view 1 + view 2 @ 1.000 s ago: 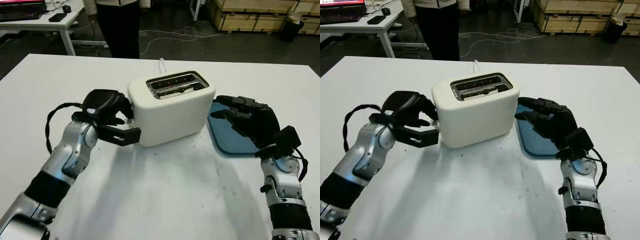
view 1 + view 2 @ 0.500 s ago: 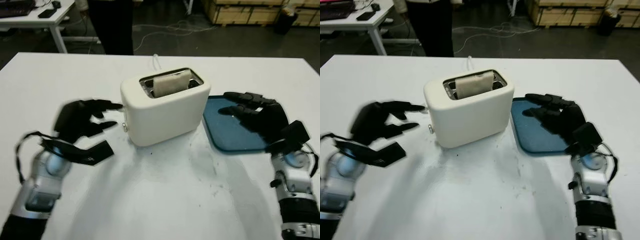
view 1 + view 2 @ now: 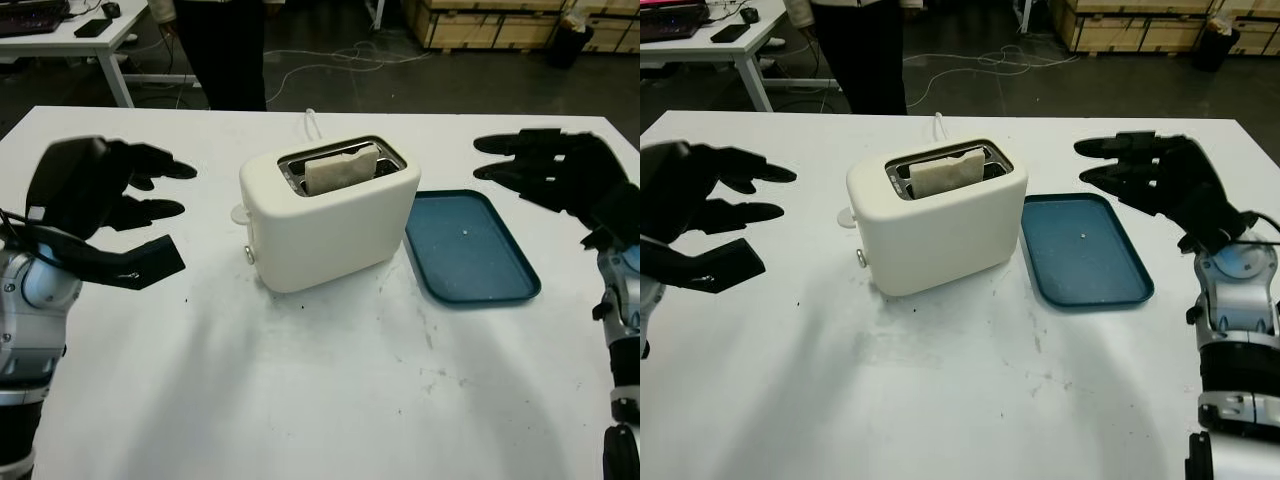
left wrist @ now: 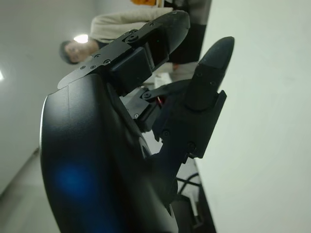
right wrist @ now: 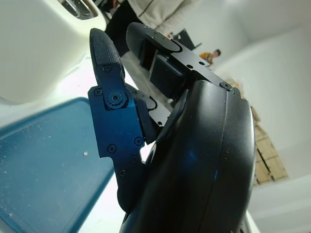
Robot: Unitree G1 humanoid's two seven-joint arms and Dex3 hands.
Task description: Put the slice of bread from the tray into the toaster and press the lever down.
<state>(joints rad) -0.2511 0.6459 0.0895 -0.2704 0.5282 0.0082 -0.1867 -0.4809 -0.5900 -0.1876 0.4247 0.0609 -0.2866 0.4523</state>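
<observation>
A person in dark trousers (image 3: 220, 50) stands behind the white counter (image 3: 300, 400); wooden crates (image 3: 480, 22) sit beyond.

A cream toaster (image 3: 330, 225) with a smooth, faintly glossy plastic shell and bright metal slot rims stands at centre frame, a pale, matt, porous-looking bread slice (image 3: 341, 170) in one slot. To its right lies a matt blue plastic tray (image 3: 468, 246), crumb-flecked. The white table (image 3: 320, 390) is matt and scuffed. At lower left and right, silvery metal forearms carry the glossy black plastic left hand (image 3: 95, 205) and right hand (image 3: 560, 180).
</observation>
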